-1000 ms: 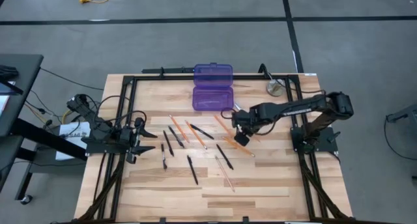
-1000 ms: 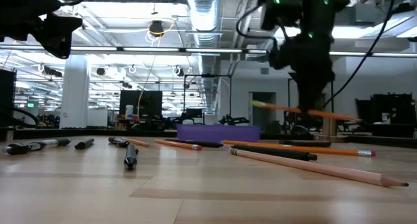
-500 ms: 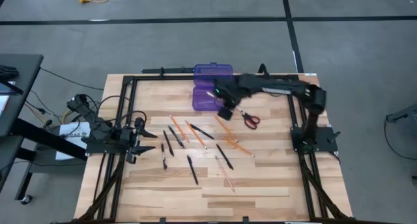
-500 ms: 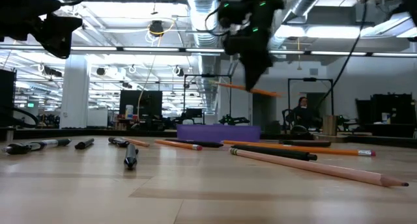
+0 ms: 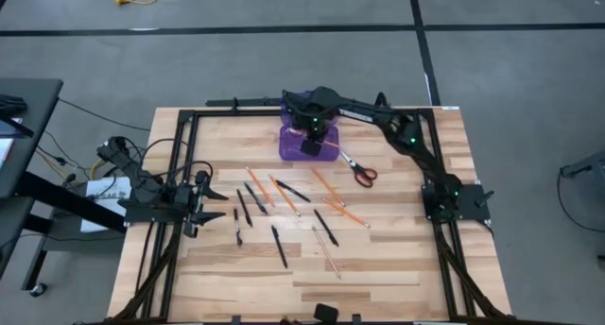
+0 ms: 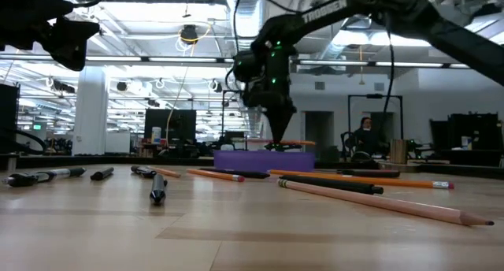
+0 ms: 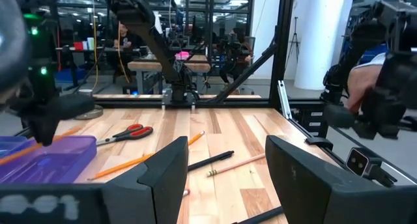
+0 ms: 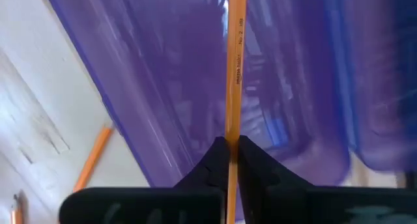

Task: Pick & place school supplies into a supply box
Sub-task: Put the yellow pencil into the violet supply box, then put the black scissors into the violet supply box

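Note:
The supply box (image 5: 295, 153) is a translucent purple case lying open at the table's far middle, its lid (image 5: 309, 102) flat behind it. My right gripper (image 5: 310, 142) hangs just over the open tray, shut on an orange pencil (image 6: 293, 143). In the right wrist view the purple tray (image 8: 156, 87) fills the picture under the pencil (image 8: 235, 61). Other orange pencils and black pens (image 5: 281, 196) lie scattered mid-table, with red-handled scissors (image 5: 360, 171) to the right of the box. My left gripper (image 5: 212, 210) rests open at the left edge. My right gripper pinches the orange pencil's shaft (image 8: 231, 131) between its two fingers (image 8: 210, 164), coming from above with the fingers pointing down. The pencil runs on past the fingertips over the tray. In the low view it lies level, just above the box's rim (image 6: 264, 153), lifted clear.
A round metal disc (image 7: 96, 112) sits near the far right corner. A black frame (image 5: 236, 111) runs along the table's edges. The right arm (image 5: 397, 127) stretches across the far right of the table. People and benches show in the room behind.
My right gripper has carried the pencil from above the pencils right of centre toward the far edge and leftward to the box, then down close over the open tray. It has stayed shut on the pencil, which has stayed roughly level. The scissors now show, no longer covered by the arm.

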